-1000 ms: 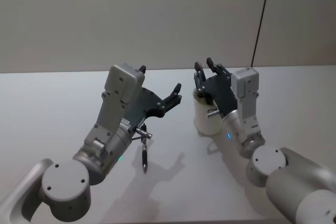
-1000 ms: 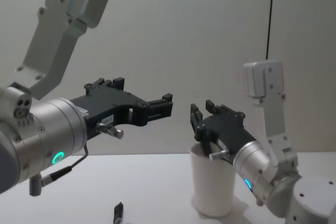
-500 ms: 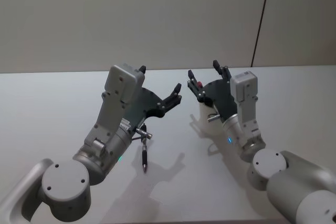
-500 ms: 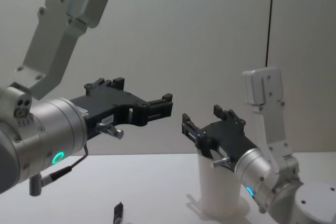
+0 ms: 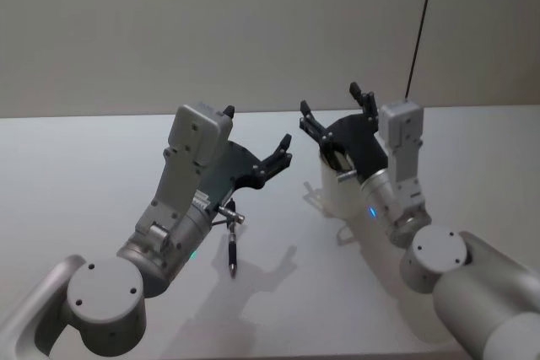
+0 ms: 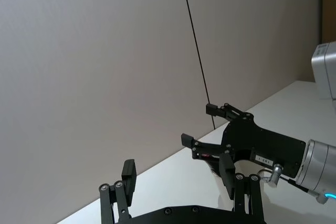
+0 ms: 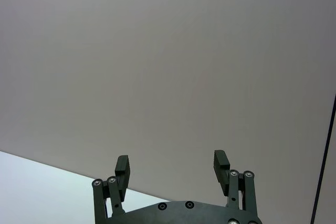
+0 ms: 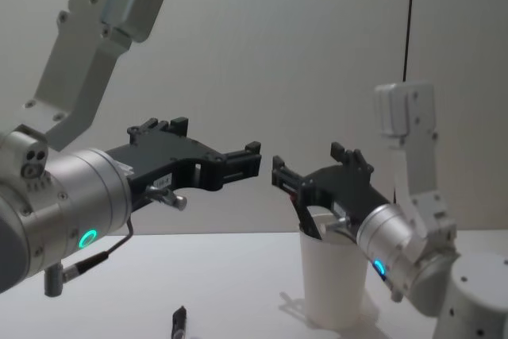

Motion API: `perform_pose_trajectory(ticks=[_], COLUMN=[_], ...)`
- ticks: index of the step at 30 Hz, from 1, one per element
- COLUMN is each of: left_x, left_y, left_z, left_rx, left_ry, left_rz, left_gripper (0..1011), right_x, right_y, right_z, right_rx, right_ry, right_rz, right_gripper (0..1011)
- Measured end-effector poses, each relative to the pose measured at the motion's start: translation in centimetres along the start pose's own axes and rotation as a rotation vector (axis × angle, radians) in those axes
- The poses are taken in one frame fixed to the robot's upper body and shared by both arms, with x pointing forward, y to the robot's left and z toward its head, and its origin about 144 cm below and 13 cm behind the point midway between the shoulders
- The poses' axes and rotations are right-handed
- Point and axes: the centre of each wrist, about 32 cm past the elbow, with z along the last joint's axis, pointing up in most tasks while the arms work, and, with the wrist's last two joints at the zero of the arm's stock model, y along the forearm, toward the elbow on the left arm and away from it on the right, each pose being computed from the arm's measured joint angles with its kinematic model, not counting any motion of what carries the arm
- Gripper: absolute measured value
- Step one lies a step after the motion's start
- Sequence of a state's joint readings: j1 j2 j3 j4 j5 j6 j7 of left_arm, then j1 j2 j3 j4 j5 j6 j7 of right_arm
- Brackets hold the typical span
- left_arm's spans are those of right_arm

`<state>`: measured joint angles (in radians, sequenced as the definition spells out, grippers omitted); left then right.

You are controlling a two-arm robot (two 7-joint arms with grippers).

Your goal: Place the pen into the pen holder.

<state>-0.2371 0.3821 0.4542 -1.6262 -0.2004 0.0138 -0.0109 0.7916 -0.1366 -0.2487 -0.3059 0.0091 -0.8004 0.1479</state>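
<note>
Right gripper (image 5: 332, 105) first: its two black fingers are spread wide with nothing between them, and the right wrist view has bare grey wall (image 7: 157, 51) between the fingertips. It hangs directly over the pen holder (image 8: 333, 287), a plain white tapered paper cup standing upright on the white table (image 5: 76, 174). In the head view its dark palm covers most of the cup's mouth. In the chest view the dark, red-ended pen standing in the cup crosses the rolled rim, and we cannot tell whether the two touch there.

Our left gripper (image 6: 177, 174) is raised above the table to the cup's left, its fingers likewise wide apart and empty. In the head view one finger is half hidden behind the grey wrist housing.

Writing is scarce. We find a small white label (image 6: 261, 158) on the right gripper's black body and a white sticker (image 8: 163, 182) on the left gripper. The print on both is too small to read.

Another pen (image 5: 233, 255) lies flat on the table beneath the left wrist, apart from the cup and to its left. It is slim and dark-barrelled. The chest view cuts it off at the lower edge, leaving just one end in sight.

The arm shells are smooth matt grey, and the grippers are black and angular. A green ring light (image 8: 87, 237) glows on the left arm and a small blue light (image 8: 379, 267) on the right. A thin dark line (image 5: 420, 31) runs down the wall.
</note>
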Motion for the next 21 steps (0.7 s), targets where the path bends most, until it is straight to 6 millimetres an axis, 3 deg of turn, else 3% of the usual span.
perform_pose_trajectory(ticks=[8,21], left_x=[0.0,0.0], left_y=[0.0,0.0], left_z=[0.0,0.0], left_rx=[0.0,0.0], left_ry=[0.0,0.0], left_rz=[0.0,0.0], left_gripper=[1004,1004], right_x=[1.1,4.0], right_y=[-0.4,-2.8], right_z=[2.4,6.5], right_rx=[-0.016,-0.08], right_ry=[0.04,0.08], right_rz=[-0.006,-0.024], right_gripper=[1001,1001])
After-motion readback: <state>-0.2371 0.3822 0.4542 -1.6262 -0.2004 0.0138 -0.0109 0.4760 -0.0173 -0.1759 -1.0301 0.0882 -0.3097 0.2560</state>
